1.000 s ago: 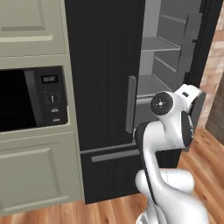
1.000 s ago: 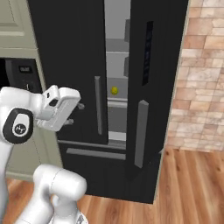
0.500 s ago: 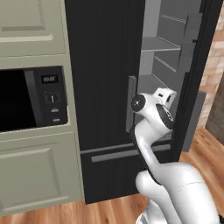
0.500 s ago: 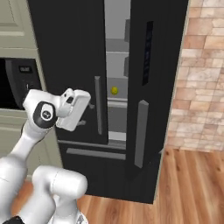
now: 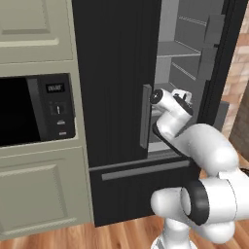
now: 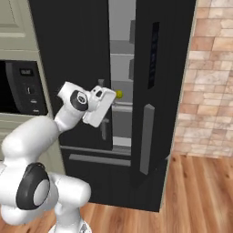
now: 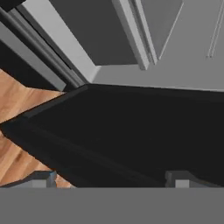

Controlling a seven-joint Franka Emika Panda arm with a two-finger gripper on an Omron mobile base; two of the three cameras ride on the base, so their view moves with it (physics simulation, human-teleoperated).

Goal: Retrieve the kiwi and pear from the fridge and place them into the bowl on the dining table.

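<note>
yellow pear (image 6: 119, 94) sits on a shelf inside the fridge (image 6: 168, 86); fingers (image 7: 181, 179) spread wide, grasping nothing

The tall black fridge (image 6: 73, 45) has its right door (image 6: 159, 104) swung open, leaving a narrow gap to the grey shelves (image 6: 120, 77). The closed left door's long grey vertical handle (image 5: 145, 115) stands just beside this gap. In the hand view, a black door edge (image 7: 131, 131) lies across the way.

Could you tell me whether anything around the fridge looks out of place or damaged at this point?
Nothing stands out. The fridge has its right door ajar, showing tidy grey shelves and a small yellow fruit, likely the pear, sitting on one. The open gripper hangs empty beside the gap.
</note>
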